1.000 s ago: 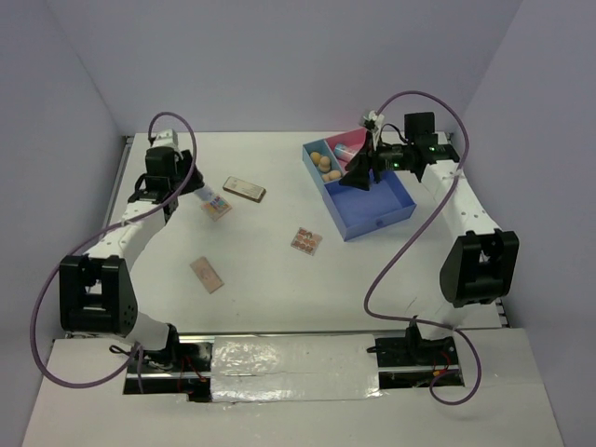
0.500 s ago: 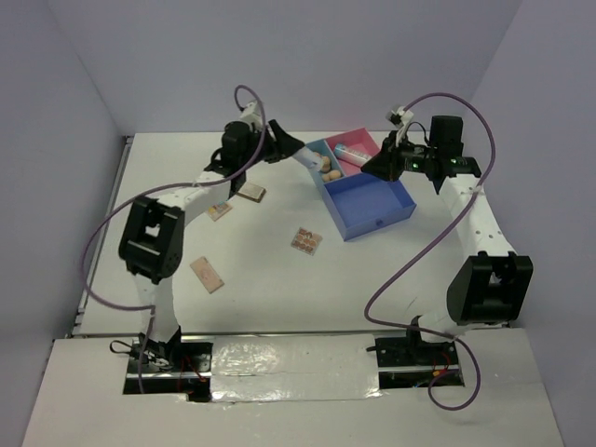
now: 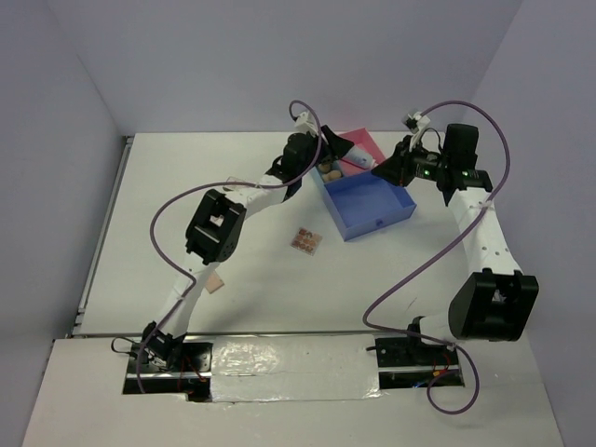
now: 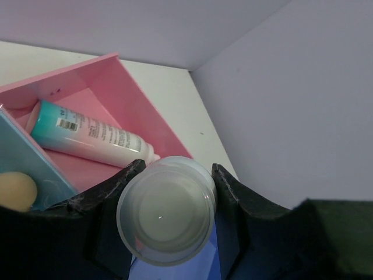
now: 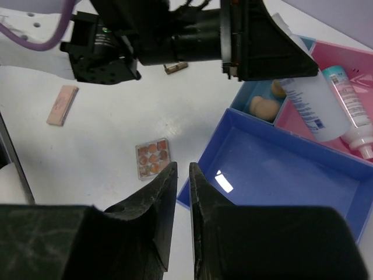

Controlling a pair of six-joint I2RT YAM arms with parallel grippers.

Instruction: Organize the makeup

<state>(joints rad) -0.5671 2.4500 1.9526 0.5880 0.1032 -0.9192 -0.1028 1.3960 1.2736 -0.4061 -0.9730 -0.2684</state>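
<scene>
Left gripper [image 4: 176, 175]: clamped on either side of the small white bottle [image 4: 166, 219], held above the divided tray [image 5: 280, 175] where its pink compartment borders the blue one.
Right gripper [image 5: 182, 169]: fingers drawn nearly together, nothing between them, above the edge of the tray's blue compartment.
Tube [image 4: 87, 135]: lying in the tray's pink compartment.
Tan sponges [image 5: 262, 106]: in the tray's light-blue compartment.
Multicolour palette [image 5: 154, 158]: flat on the table [image 5: 116, 146], near the tray.
Pinkish palette [image 5: 62, 105]: on the table, well apart from the tray.
</scene>
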